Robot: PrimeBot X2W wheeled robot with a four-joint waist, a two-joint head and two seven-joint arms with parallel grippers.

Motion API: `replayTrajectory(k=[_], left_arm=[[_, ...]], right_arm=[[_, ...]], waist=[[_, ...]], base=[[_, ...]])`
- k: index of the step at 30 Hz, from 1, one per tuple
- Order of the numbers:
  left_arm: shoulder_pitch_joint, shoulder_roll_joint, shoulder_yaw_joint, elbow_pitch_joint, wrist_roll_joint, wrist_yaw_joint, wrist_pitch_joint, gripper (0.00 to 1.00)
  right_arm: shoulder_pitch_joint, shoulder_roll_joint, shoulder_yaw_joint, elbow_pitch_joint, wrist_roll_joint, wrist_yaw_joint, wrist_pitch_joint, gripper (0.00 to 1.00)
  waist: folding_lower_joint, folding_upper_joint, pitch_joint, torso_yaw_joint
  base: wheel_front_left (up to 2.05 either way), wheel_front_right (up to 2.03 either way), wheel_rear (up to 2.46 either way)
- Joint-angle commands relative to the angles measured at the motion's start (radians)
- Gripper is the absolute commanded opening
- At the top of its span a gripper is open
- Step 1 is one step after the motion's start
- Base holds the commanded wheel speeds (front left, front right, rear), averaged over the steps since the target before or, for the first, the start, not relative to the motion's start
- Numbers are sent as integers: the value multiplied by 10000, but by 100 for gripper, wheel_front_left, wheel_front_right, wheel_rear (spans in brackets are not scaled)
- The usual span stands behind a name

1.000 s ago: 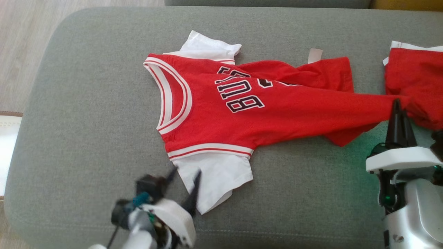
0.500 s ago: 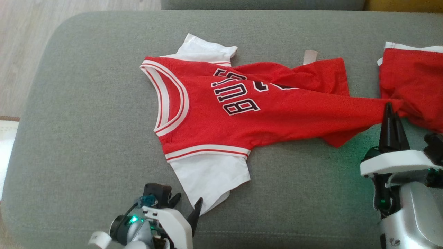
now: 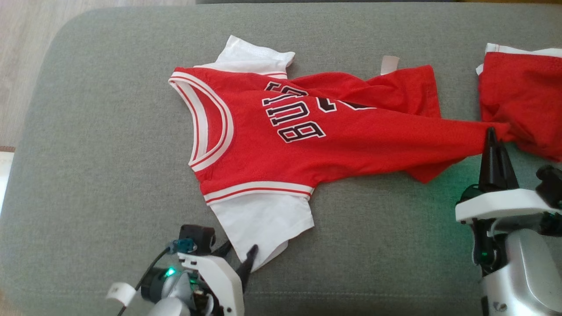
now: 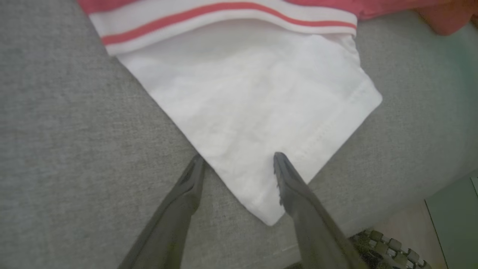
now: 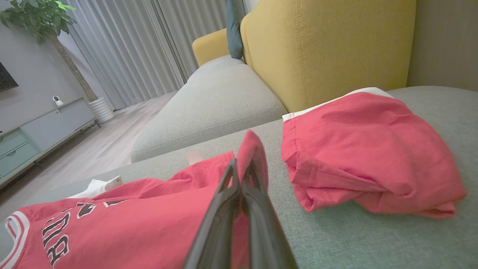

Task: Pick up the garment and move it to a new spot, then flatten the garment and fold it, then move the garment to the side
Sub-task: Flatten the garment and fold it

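The garment (image 3: 333, 140) is a red jersey with white sleeves and black lettering, spread on a grey cushion (image 3: 109, 145) with its neck to the left. My right gripper (image 3: 491, 134) is shut on the red hem corner; in the right wrist view the red fabric rises pinched between the closed fingers of that gripper (image 5: 242, 168). My left gripper (image 3: 241, 248) stands open at the near white sleeve (image 3: 263, 219). In the left wrist view this gripper (image 4: 238, 157) straddles the corner of the sleeve (image 4: 254, 93), one finger over the white cloth, the other over the cushion beside it.
A second red garment (image 3: 522, 96) lies bunched at the cushion's right end, close to my right gripper. A yellow sofa (image 5: 328, 48) and another grey seat (image 5: 213, 101) stand behind. Wooden floor (image 3: 22, 52) lies past the cushion's left edge.
The head camera has shifted a little. My left gripper has drawn back toward the near tip of the white sleeve. My right gripper still pinches the hem.
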Motion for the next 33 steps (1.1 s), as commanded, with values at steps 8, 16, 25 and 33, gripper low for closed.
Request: replayTrajectory(k=[8, 16, 25, 33], left_arm=[[-566, -184, 484, -10, -374, -74, -556, 0], [-1287, -96, 1366, -1310, -434, -74, -2567, 0], [-2957, 171, 2394, -2995, -504, -9, -3562, 0], [-4618, 354, 3128, -4268, -626, 205, -3585, 0]], right_arm=[[-376, -41, 334, -489, -48, 39, -46, 0], [-346, -41, 607, -922, -254, 39, -164, 0], [-1427, -41, 874, -2325, -1648, 39, 820, 0], [-2748, -214, 1383, -3601, -1916, 39, 1872, 0]], waist=[[0, -1, -28, 24], [0, -1, -302, 112], [0, -1, -1040, 28], [0, -1, -1702, -147]], base=[[0, 0, 0], [0, 0, 0], [0, 0, 0], [0, 0, 0]])
